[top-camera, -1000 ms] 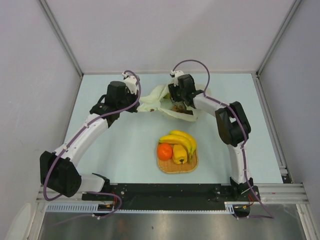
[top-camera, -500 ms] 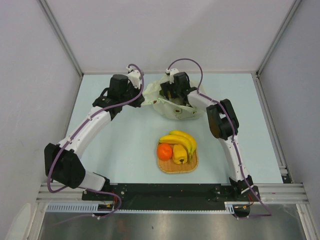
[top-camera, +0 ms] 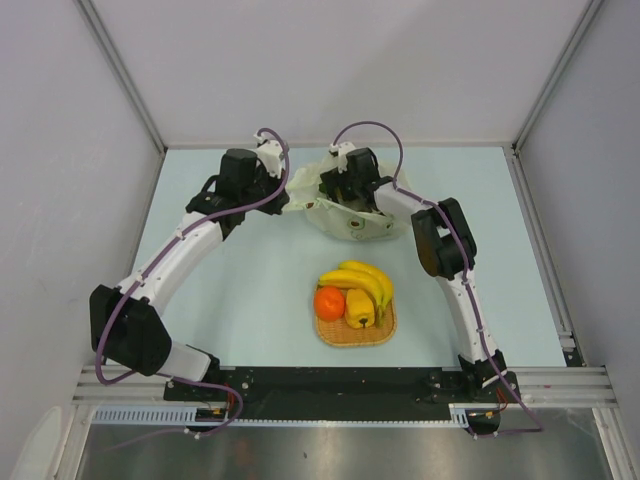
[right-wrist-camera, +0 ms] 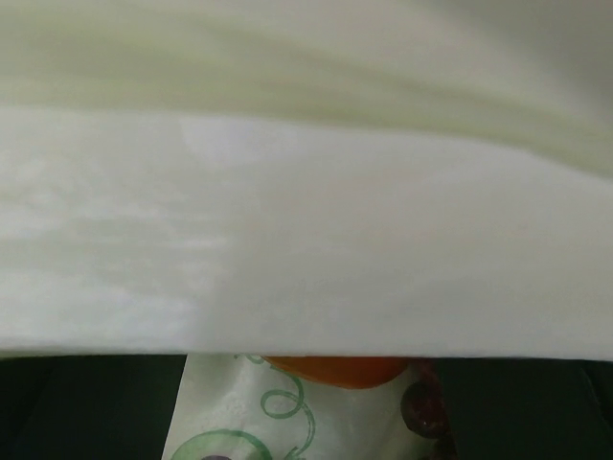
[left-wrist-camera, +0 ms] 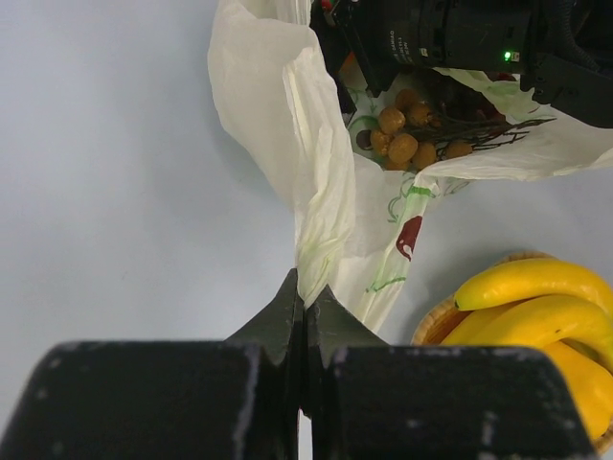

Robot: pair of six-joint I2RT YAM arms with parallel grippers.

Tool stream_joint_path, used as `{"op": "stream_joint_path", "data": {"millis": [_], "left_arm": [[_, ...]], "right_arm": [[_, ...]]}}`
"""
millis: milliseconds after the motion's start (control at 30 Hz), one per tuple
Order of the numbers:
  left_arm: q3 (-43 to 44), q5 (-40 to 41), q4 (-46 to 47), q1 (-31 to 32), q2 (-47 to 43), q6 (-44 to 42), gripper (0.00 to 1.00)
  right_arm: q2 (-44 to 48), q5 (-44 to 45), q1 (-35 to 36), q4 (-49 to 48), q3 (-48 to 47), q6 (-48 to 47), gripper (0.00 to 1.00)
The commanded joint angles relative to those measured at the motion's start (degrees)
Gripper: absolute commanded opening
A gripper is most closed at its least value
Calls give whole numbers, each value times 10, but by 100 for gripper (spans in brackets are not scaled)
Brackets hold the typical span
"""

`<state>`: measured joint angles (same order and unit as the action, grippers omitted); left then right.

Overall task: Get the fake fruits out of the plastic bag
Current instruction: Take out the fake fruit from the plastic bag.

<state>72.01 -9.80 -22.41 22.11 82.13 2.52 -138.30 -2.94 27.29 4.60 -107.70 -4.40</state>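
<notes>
Three fruits are out on the woven mat toward the table's near edge: banana bunch, orange and yellow pepper-like fruit. The plastic bag lies by the far edge, about midway along it. The left gripper is at the bag's left corner and the right gripper is down in its mouth. From up here I can't tell how the right jaws stand.

Left wrist view: the left gripper is pressed together, pinching a fold of the plastic bag. It's thin, crinkly, pale yellow-green film with green swirls printed on it. I'd guess it's floppy and nearly weightless, so a pinch at the rim is the way to hold it open. A brown nut-like cluster sits just inside. It looks glossy, hard and light, probably slippery, so I'd grab across the clump rather than a single nut.

Right wrist view: bag film covers almost everything. Below it there's a sliver of orange-red fruit and a dark round bit, maybe grapes. The fingers can't be made out.
</notes>
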Motion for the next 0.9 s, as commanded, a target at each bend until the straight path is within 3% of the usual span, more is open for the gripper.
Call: {"op": "stream_joint_path", "data": {"millis": [0,200,367,533,600,633,767,867], "left_arm": [[20,1,13,1,-3,-24,0],[16,24,12,1,-9,-50,0],[6,42,11,-3,-11,-55,0],[-3,44,11,-4,-16,-68,0],[-10,44,12,-4,-18,-75,0],[-13,46,12,-4,-20,-85,0],[-35,63,2,-2,-22,-112,0],[-70,96,0,8,-30,-147,0]], "right_arm": [[17,-32,-5,22,14,-28,100],[10,2,-2,19,12,-73,100],[10,-23,-3,30,11,-130,98],[16,-35,-4,29,21,-134,85],[22,-47,-3,31,25,-142,76],[23,-50,-6,32,25,-141,65],[65,-81,-14,43,49,-118,48],[96,-87,-16,39,105,-91,45]]}}
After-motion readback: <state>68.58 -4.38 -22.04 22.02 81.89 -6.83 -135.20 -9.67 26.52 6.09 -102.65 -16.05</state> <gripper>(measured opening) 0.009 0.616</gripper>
